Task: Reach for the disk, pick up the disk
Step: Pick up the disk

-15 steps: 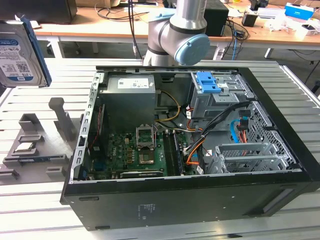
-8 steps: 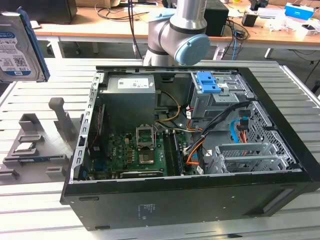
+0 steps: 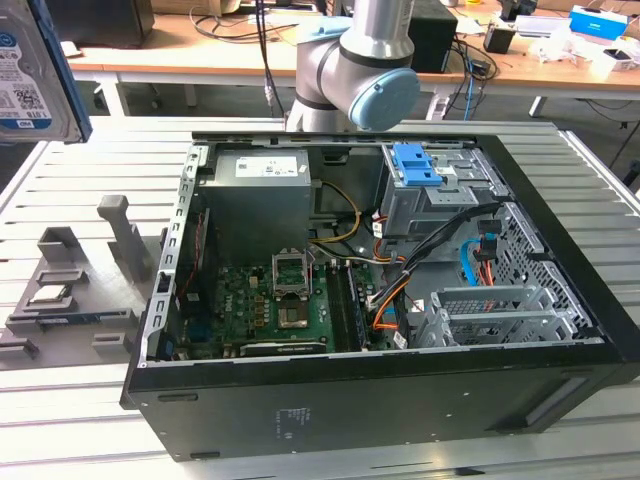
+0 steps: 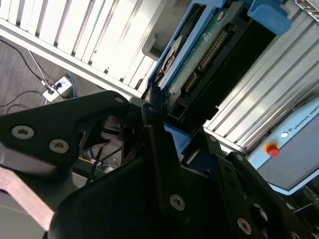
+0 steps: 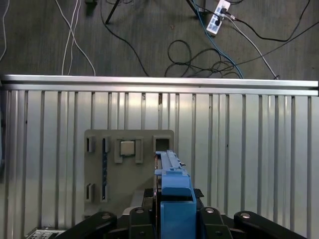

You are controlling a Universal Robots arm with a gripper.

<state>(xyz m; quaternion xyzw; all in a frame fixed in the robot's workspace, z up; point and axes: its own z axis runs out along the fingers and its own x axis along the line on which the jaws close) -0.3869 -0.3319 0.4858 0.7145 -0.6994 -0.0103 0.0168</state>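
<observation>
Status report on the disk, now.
Gripper shut on disk. Disk held edge-on above grey fixture plate. Open computer case apart, on the exterior view's right.

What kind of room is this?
Probably a robot lab or workshop: a robot arm whose gripper holds the disk, an open computer case on a slatted metal table, and cluttered desks behind.

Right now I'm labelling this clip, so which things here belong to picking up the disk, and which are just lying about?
In the job: the disk, gripper clamped on it.
Lying about: open computer case, grey holder plate with processor chip, power strip on the floor.
</observation>
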